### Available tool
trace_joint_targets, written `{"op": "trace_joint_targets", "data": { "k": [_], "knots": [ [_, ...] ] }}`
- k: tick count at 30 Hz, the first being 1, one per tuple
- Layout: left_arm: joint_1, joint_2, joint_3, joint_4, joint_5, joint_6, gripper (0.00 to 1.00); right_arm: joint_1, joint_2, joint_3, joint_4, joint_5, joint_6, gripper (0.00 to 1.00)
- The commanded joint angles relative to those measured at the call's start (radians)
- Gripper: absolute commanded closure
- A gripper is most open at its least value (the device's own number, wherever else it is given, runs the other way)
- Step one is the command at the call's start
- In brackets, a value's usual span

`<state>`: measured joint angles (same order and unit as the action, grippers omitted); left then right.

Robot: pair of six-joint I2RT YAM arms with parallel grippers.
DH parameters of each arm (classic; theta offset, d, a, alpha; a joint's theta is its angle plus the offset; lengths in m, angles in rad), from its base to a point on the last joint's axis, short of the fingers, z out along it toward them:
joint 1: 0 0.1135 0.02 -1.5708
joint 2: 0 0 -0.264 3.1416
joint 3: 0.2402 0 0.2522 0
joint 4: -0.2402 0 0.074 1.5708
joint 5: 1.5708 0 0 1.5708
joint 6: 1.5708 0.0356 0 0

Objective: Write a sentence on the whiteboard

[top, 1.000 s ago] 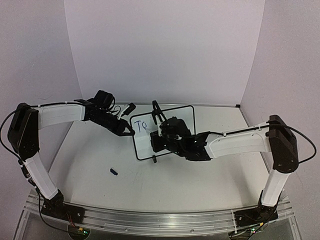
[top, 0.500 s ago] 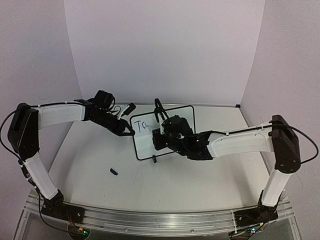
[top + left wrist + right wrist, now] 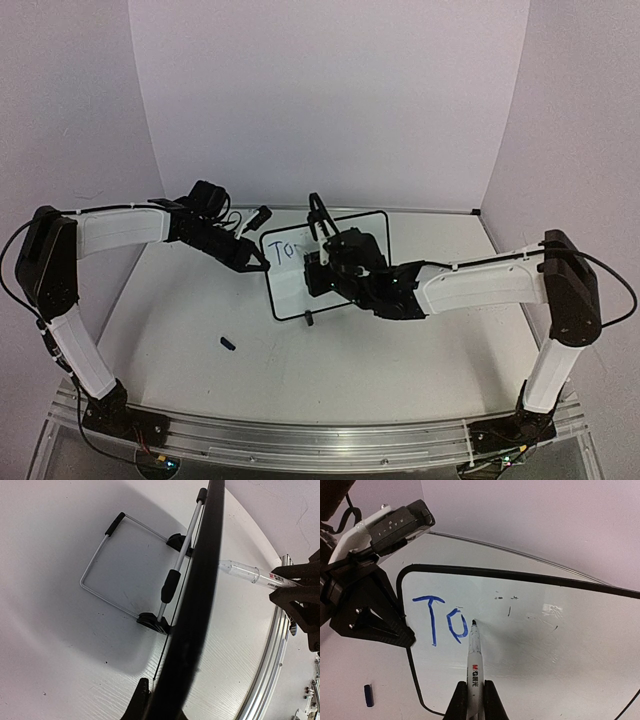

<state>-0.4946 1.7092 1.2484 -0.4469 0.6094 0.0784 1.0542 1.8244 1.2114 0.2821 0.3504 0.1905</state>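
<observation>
The whiteboard [image 3: 290, 288] stands tilted on the table's middle. It bears blue lettering "To" [image 3: 442, 622] at its top left, the only part of the sentence that shows. My left gripper [image 3: 257, 263] is shut on the board's left edge, which appears edge-on as a dark band [image 3: 200, 595] in the left wrist view. My right gripper [image 3: 472, 702] is shut on a white marker [image 3: 473, 665]. The marker's tip touches the board just right of the "o". In the top view the right gripper [image 3: 320, 268] is in front of the board.
A blue marker cap [image 3: 228, 343] lies on the table left of the board, also in the right wrist view [image 3: 368, 695]. The board's wire stand [image 3: 107, 587] rests behind it. White walls close the back and sides. An aluminium rail [image 3: 320, 440] runs along the near edge.
My right gripper has shifted a little up and to the right along the board with the marker. The left arm and the board have not moved.
</observation>
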Motion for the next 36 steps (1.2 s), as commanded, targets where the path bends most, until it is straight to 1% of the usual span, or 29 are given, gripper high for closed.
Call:
{"op": "trace_joint_targets", "data": {
  "k": [1,14,25,36],
  "knots": [
    [0.002,0.003,0.017,-0.016,-0.054,-0.002,1.0,-0.001,-0.024,0.043,0.035,0.012,-0.02,1.0],
    [-0.004,0.004,0.018,-0.02,-0.056,0.0,1.0,-0.001,0.018,0.029,0.032,0.056,-0.011,1.0],
    [-0.005,-0.001,0.019,-0.021,-0.058,0.001,1.0,-0.002,0.021,0.001,-0.008,0.029,0.019,1.0],
    [-0.007,-0.006,0.019,-0.022,-0.063,0.003,1.0,-0.002,-0.005,-0.045,-0.024,0.037,0.052,1.0]
  ]
}}
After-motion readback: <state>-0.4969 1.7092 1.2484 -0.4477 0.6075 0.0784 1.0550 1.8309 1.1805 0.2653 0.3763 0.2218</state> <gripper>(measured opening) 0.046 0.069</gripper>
